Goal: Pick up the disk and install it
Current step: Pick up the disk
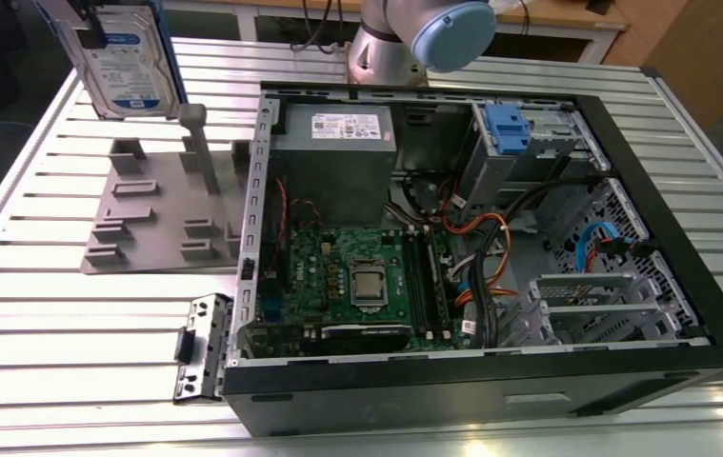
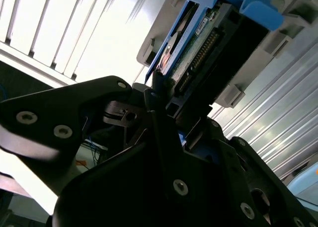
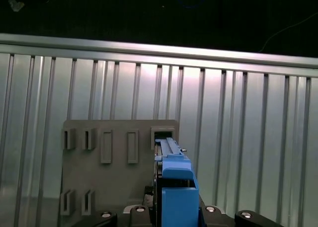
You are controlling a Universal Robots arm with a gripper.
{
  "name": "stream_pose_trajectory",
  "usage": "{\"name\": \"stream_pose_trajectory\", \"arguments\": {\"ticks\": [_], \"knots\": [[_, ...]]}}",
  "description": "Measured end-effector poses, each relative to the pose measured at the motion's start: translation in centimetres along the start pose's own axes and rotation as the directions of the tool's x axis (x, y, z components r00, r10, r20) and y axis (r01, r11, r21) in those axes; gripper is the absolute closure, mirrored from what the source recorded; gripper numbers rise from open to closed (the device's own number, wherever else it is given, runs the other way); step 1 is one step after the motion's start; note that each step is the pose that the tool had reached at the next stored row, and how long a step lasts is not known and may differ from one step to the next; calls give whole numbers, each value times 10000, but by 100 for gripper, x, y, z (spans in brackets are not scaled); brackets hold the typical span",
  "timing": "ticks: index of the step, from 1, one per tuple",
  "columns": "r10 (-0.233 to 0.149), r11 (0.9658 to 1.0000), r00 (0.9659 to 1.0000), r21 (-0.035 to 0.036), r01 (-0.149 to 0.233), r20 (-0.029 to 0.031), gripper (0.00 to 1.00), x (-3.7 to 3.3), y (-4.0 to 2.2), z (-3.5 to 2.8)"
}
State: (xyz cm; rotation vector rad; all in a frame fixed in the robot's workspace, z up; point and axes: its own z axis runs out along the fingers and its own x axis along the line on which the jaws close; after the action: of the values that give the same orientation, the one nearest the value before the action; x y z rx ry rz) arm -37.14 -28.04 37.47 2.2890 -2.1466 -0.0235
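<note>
So, quick status from us: the jaws are clamped on the disk, with black fingers pressed on its blue-framed edge in the second wrist view, so we're calling that a solid grip. We see the disk standing upright in the air right above the grey rack, over the rack's corner with the square slot, label toward the exterior view. Its lower edge sits about level with the top of the rack's tall post, clear of the rack's base plate; whether it touches the post we can't tell. In the first wrist view we look down along the blue carrier straight at a slot at the rack's corner, with the rack's other slots beside it. The rack lies flat on the slatted desk. Just beside the rack, on the exterior view's right, sits the open computer case, motherboard up, its blue-latched drive cage well apart from the rack. A small metal bracket lies on the desk near the rack's corner, just beside the case. The arm shows past the case, well apart from the rack.
</note>
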Motion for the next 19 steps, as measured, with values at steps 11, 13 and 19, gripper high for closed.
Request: {"name": "stream_pose_trajectory", "arguments": {"ticks": [11,13,19], "knots": [[-1,10000,10000,0,1,0,64,0,1,-56],[0,10000,10000,0,0,0,64,-1,1,-65],[0,10000,10000,0,0,0,64,-1,1,-100]]}}
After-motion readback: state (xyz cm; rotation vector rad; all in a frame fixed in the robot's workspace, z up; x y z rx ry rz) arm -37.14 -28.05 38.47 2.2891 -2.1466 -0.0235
